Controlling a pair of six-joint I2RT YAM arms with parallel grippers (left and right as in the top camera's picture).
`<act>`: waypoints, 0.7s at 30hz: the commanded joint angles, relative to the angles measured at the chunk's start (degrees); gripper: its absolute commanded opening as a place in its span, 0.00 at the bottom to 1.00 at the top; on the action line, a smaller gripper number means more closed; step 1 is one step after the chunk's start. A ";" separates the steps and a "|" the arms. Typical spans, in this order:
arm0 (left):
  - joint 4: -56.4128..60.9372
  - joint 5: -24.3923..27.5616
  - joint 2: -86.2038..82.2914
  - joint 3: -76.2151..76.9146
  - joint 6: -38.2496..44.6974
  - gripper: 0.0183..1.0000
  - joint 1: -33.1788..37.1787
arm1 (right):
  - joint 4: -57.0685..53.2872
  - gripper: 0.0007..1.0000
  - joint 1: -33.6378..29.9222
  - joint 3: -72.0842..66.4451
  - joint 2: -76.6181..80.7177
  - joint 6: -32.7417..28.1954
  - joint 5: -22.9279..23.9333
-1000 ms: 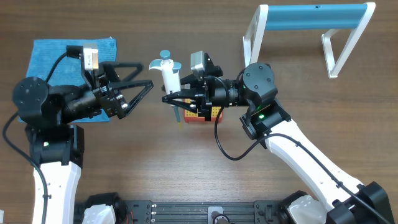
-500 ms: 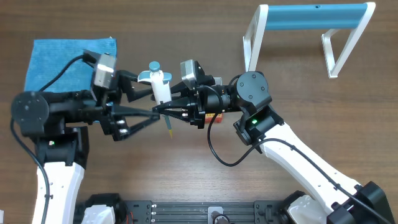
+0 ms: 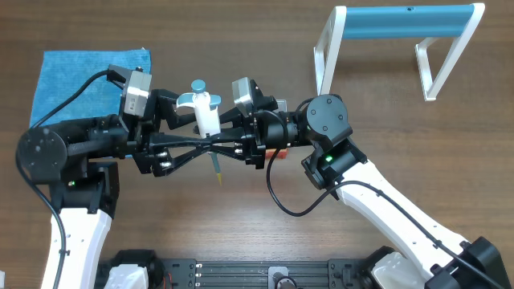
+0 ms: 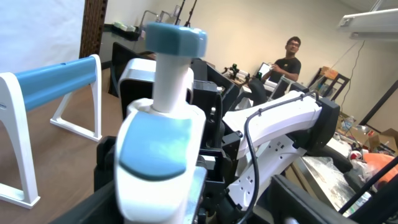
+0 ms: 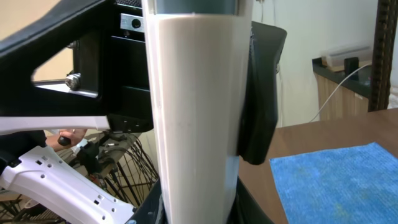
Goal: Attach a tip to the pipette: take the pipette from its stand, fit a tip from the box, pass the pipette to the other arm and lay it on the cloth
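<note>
Pipette [image 3: 207,119], tip [image 3: 218,167] fitted: clamped in right gripper [image 3: 210,144]; left gripper [image 3: 218,146] set around it, grip untellable. Handover, cloth [image 3: 72,72] placement outstanding.

The pipette [image 5: 193,106] stands upright, a white barrel with a grey band at its top, its lower end clamped in the right gripper [image 5: 198,211]. Black parts of the left gripper [image 5: 258,93] sit close behind the pipette on both sides. Farther behind the pipette, a blue cloth [image 5: 329,180] lies on the brown table [image 5: 298,134].
</note>
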 commanded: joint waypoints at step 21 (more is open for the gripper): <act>0.59 -1.38 0.09 1.16 0.15 0.01 -0.59 | -1.20 0.29 0.92 0.87 0.81 1.49 1.64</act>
